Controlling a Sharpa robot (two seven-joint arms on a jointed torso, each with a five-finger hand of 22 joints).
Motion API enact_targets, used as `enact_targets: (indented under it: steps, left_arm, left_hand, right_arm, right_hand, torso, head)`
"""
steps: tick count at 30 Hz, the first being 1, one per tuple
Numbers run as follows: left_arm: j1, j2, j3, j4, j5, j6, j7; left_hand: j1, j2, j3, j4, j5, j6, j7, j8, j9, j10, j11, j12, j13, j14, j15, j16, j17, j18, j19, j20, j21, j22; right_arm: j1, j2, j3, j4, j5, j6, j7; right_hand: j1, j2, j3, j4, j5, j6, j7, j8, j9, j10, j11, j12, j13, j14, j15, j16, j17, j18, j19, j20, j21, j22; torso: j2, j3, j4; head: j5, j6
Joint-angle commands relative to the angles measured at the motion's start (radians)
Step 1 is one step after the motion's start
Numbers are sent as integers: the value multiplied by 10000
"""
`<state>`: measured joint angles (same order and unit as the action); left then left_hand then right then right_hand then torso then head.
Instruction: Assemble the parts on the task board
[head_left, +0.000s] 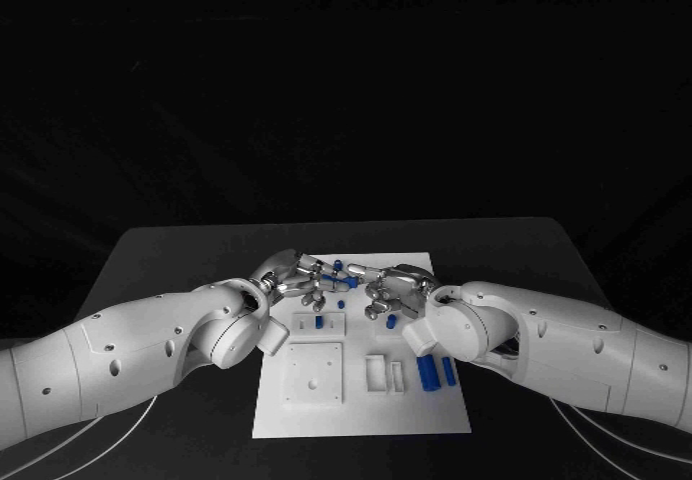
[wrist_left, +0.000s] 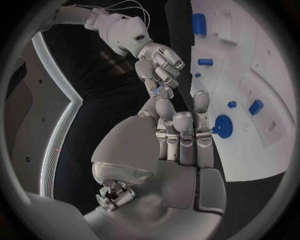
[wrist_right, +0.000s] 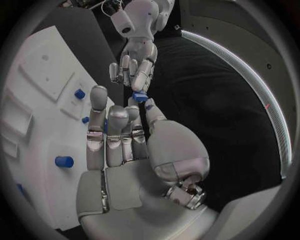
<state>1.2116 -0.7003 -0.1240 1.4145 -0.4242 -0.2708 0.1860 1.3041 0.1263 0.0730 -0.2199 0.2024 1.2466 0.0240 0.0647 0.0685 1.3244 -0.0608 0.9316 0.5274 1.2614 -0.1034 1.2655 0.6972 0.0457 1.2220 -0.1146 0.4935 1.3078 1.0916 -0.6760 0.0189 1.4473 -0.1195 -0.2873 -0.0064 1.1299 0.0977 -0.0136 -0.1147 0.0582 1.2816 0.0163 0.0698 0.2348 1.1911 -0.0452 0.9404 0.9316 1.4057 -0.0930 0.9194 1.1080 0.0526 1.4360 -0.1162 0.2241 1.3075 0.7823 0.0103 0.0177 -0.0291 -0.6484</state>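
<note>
The white task board (head_left: 361, 410) lies in the middle of the black table. Over its far end my left hand (head_left: 289, 280) and my right hand (head_left: 392, 288) meet fingertip to fingertip. A small blue part (head_left: 351, 282) sits between them, off the board. In the left wrist view the right hand (wrist_left: 156, 62) pinches the part (wrist_left: 155, 91) just above the thumb of my left hand (wrist_left: 181, 145). In the right wrist view the left hand (wrist_right: 134, 65) has its fingertips on the part (wrist_right: 140, 96), which touches the thumb of my right hand (wrist_right: 125, 140).
Two blue blocks (head_left: 428, 372) lie on the board's right side, and small blue pegs (head_left: 319, 321) stand near its middle. A white square plate (head_left: 313, 375) and narrow white blocks (head_left: 375, 372) sit on the near half. A round blue part (wrist_left: 222, 126) lies by my left fingers.
</note>
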Motion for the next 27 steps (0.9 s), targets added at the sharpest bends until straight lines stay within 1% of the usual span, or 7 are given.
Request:
enact_targets:
  steps: [1, 8, 12, 13, 16, 23, 27]
  left_arm:
    - [-23, 65, -20, 28, -89, -67, -95]
    - [-23, 79, -20, 26, -46, -130, -18]
    - [-23, 88, -20, 18, -40, -188, -32]
    - [-23, 89, -20, 17, -39, -209, -48]
    - [-23, 90, -20, 10, -46, -276, -105]
    - [-23, 89, -20, -3, -73, -446, -286]
    - [-23, 88, -20, -13, -77, -527, -357]
  left_hand:
    - [-122, -32, 140, 87, 106, 153, 21, 9, 1265, 95, -5, -60, -6, 51, -16, 39, 31, -112, -15, -74, 57, 186]
    - [-206, -89, 247, 51, 392, 204, 13, 7, 1318, 141, -4, -91, -8, 71, -24, 49, 64, -115, -5, -84, 62, 189]
    - [-264, -119, 321, 15, 595, 243, 3, 11, 1393, 165, -10, -102, -4, 95, -31, 60, 92, -112, 0, -90, 74, 191]
    - [-289, -123, 352, 2, 646, 248, -2, 10, 1435, 171, -15, -105, -1, 102, -34, 63, 101, -113, 1, -94, 78, 191]
    - [-359, -148, 419, -38, 858, 261, -7, 13, 1546, 181, -21, -116, 4, 116, -42, 70, 123, -112, 7, -102, 91, 191]
    - [-607, -186, 662, -223, 1143, 239, -20, 8, 1921, 220, -39, -149, 25, 162, -59, 67, 163, -112, 10, -121, 146, 191]
    - [-659, -192, 710, -263, 1216, 239, -25, 8, 2020, 230, -42, -160, 30, 172, -63, 66, 175, -112, 15, -125, 157, 190]
  right_arm:
    - [27, 65, 27, 89, -202, 513, 69]
    - [27, 80, 27, 37, -266, 473, 1]
    - [27, 87, 26, 30, -263, 663, 130]
    - [27, 89, 26, 31, -260, 725, 176]
    - [27, 92, 26, 37, -242, 891, 310]
    - [26, 86, 26, 49, -221, 1166, 530]
    - [26, 77, 26, 52, -229, 1260, 550]
  right_hand:
    - [17, 87, -82, -13, -63, -34, 34, -60, -5, -89, 7, -63, -35, -75, -11, -61, -12, -12, -31, 14, -80, 179]
    - [-35, 45, -171, 37, -63, -294, 135, -72, -76, -260, 77, -151, -115, -131, 29, -160, -79, 24, -107, 43, -379, 125]
    - [-261, -219, -482, 146, 98, -924, 398, -62, -269, -636, 268, -237, -233, -307, 177, -343, -210, 95, -210, 175, -493, 93]
    - [-339, -309, -598, 183, 290, -1139, 487, -65, -352, -685, 327, -210, -230, -353, 219, -374, -236, 120, -227, 212, -517, 87]
    - [-433, -467, -965, 261, 669, -1411, 577, -61, -498, -827, 406, -126, -248, -481, 296, -436, -317, 207, -270, 310, -600, 66]
    - [-323, -391, -1700, 362, 924, -1717, 682, -66, -640, -1030, 496, 101, -470, -653, 378, -420, -550, 318, -254, 425, -804, 72]
    - [-185, -360, -1666, 271, 796, -1721, 686, -61, -641, -1051, 495, 110, -516, -670, 381, -430, -596, 315, -250, 426, -832, 79]
  torso:
    - [-3, 1, 4]
    - [-3, 1, 8]
    - [2, 4, 4]
    - [2, 3, 5]
    - [-3, 2, 7]
    - [0, 2, 5]
    - [-5, -3, 3]
  head:
    - [6, -2]
    - [8, 7]
    - [7, 7]
    - [8, 11]
    - [17, 9]
    - [21, 5]
    - [28, 10]
